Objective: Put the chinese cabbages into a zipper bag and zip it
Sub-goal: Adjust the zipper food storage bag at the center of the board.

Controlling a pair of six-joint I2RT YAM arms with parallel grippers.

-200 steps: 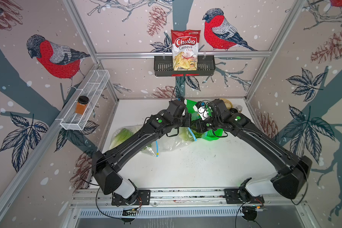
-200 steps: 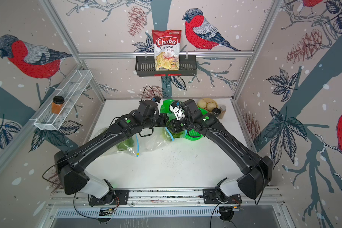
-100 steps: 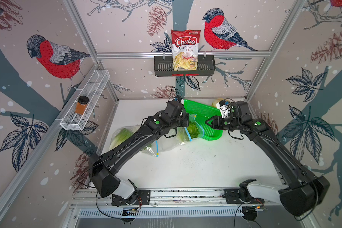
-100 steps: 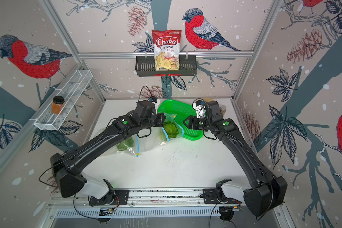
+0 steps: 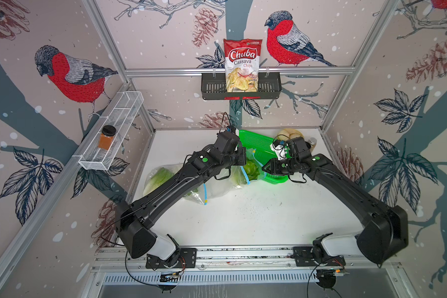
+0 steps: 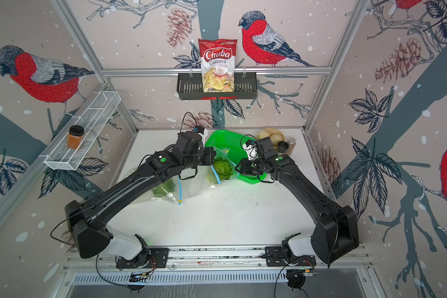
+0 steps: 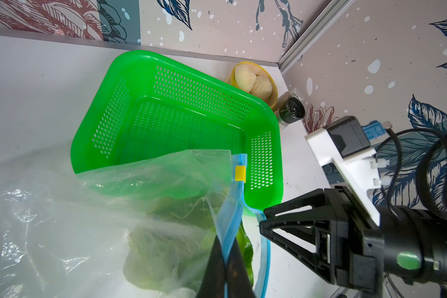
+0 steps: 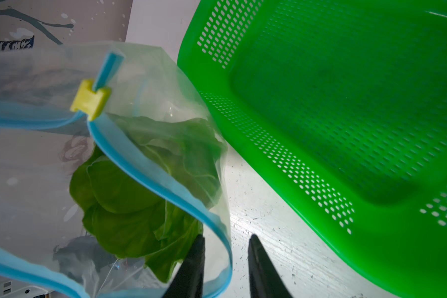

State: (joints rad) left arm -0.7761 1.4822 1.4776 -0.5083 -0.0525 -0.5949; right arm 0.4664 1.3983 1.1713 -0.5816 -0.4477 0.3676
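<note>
A clear zipper bag (image 8: 181,108) with a blue rim and a yellow slider (image 8: 91,99) hangs at the near edge of the green basket (image 5: 258,144). My left gripper (image 7: 223,247) is shut on the bag's blue rim and holds the mouth up. One chinese cabbage (image 8: 119,196) lies inside, seen in both top views (image 5: 250,169) (image 6: 222,167). My right gripper (image 8: 226,240) is open at the opposite side of the mouth. One finger is inside the bag by the leaves, the other outside, with the rim between them and not pinched. More chinese cabbage (image 5: 160,178) lies in clear plastic under my left arm.
The green basket (image 7: 129,59) is empty. A yellow bowl of pale buns (image 7: 253,80) and a dark jar (image 7: 292,111) sit in the back right corner. A chips bag (image 5: 241,67) stands in a black wall rack. A wire shelf (image 5: 114,129) on the left wall holds an orange jar.
My right gripper drew back to the right of the basket, then returned left to the bag's mouth with narrower jaws. The left gripper kept its hold on the rim.
</note>
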